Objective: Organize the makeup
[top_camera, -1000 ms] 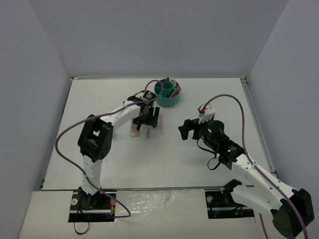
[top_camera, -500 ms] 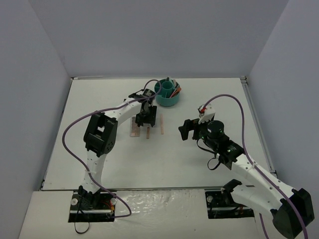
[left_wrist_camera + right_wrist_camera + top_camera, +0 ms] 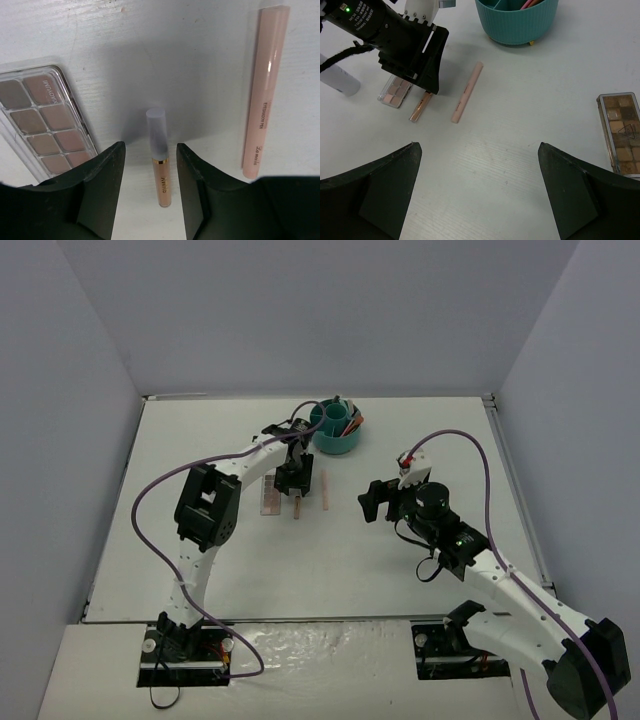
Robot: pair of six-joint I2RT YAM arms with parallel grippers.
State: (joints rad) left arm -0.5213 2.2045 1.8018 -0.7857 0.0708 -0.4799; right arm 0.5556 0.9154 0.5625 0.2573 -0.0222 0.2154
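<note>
a: left jaws are hanging low over the worktop (image 3: 200, 540), partly open and gripping nothing. the small lavender-capped tube (image 3: 161, 160) is lying right between them, a gap showing on each side.
b: its long axis is running along that gap, cap pointing away from the wrist, so i'm judging a straight squeeze across it should do.
a: palette (image 3: 47, 120) is sitting on one side, long pink stick (image 3: 265, 90) on the other.
b: right jaws are gaping wide, empty, well apart from the tube. the left ones are far nearer.
</note>
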